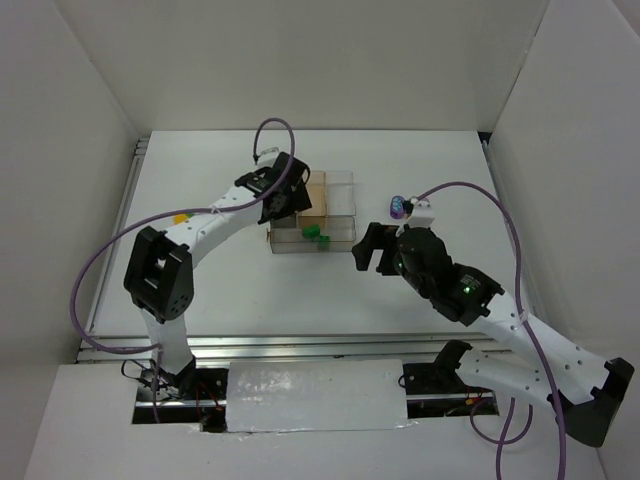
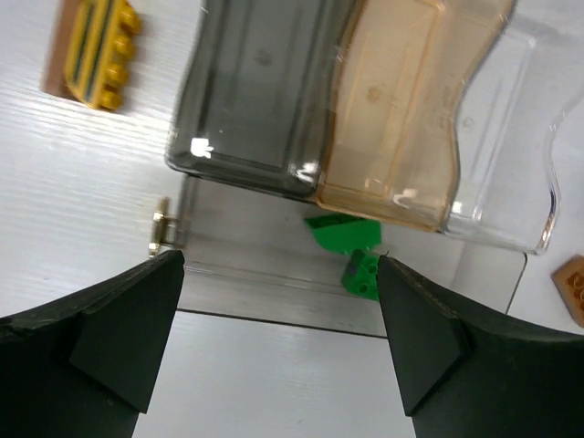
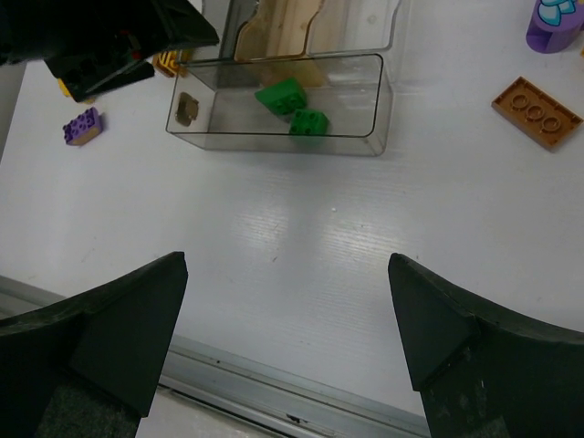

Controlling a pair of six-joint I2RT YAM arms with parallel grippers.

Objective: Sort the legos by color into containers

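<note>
The transparent tray (image 1: 340,190) stands at the table's middle. Its long clear compartment (image 3: 360,144) holds two green legos (image 3: 281,94), also seen in the left wrist view (image 2: 347,239). The grey (image 2: 246,100), tan (image 2: 401,109) and small clear (image 2: 511,137) compartments look empty. A yellow lego (image 2: 100,50) lies left of the tray. A purple lego (image 3: 80,126) lies left of it, an orange-brown lego (image 3: 537,111) right of it. My left gripper (image 2: 278,310) is open and empty above the tray's left end (image 1: 285,200). My right gripper (image 3: 287,310) is open and empty, in front and to the right of the tray (image 1: 368,252).
A purple rounded piece with a pale blue top (image 1: 400,208) stands right of the tray, also in the right wrist view (image 3: 552,23). A small orange-yellow brick (image 1: 180,216) lies far left by the left arm. A metal rail (image 1: 300,345) runs along the near edge.
</note>
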